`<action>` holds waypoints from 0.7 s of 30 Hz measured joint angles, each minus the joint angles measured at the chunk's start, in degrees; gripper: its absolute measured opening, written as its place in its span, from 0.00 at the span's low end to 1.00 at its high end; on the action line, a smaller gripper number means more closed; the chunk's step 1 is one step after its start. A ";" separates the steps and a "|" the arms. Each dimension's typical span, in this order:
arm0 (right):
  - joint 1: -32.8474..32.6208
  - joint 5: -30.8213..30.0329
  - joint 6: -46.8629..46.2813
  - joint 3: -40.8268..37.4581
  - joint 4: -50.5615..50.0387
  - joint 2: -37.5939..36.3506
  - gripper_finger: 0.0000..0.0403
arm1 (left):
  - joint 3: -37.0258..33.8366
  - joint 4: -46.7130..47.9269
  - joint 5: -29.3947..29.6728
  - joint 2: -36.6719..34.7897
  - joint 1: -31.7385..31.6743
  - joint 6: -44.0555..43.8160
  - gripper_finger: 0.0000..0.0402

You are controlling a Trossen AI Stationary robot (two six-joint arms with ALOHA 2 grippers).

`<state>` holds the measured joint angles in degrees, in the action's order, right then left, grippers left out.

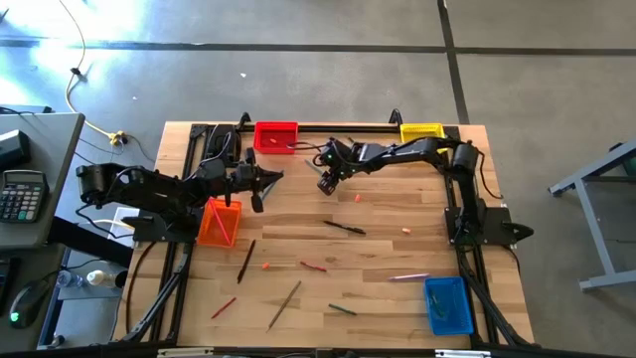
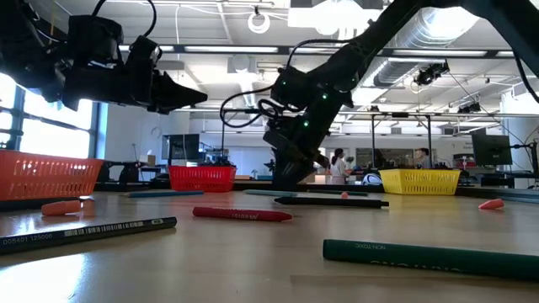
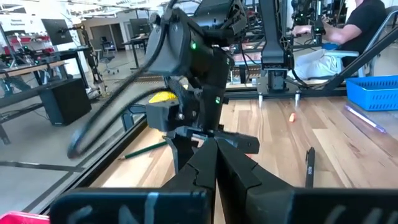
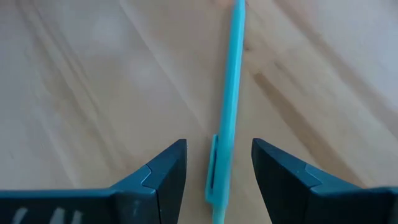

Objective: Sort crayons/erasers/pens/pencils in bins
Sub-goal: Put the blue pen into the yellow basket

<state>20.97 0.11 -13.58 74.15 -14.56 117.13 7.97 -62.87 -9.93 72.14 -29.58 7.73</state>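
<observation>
My right gripper [image 1: 328, 183] points down at the table's far middle, open. Its fingers stand on either side of a light blue pen [image 4: 229, 106] that lies flat on the wood, without touching it. My left gripper [image 1: 266, 180] is shut and empty. It hovers above the table [image 2: 189, 95] beside the orange bin [image 1: 219, 222]. The red bin [image 1: 276, 136] and yellow bin [image 1: 421, 131] stand at the far edge, and the blue bin [image 1: 449, 303] at the near right. Pens, pencils, crayons and erasers lie scattered on the table.
A black pen [image 1: 344, 228], a pink pen [image 1: 408, 277], a red crayon [image 1: 314, 266], a green pencil [image 1: 342, 309] and a brown pencil [image 1: 284, 304] lie in the near half. Small erasers [image 1: 358, 197] [image 1: 405, 231] lie mid-table. People sit beyond the table [image 3: 348, 31].
</observation>
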 joint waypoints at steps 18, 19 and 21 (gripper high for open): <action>-0.85 -5.86 -1.43 0.24 -0.87 2.33 0.05 | 1.00 -1.18 -1.16 0.00 0.00 -0.02 0.00; -0.87 -5.94 -1.43 0.24 -1.00 2.33 0.04 | 1.42 -1.16 -1.20 0.00 0.00 -0.02 0.00; -0.88 -5.84 -1.43 0.23 -1.20 2.05 0.04 | 2.43 -1.12 -1.22 0.00 -0.01 -0.02 0.00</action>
<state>20.09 -5.73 -15.00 74.38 -15.76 119.18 10.40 -63.99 -11.15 72.14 -29.59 7.70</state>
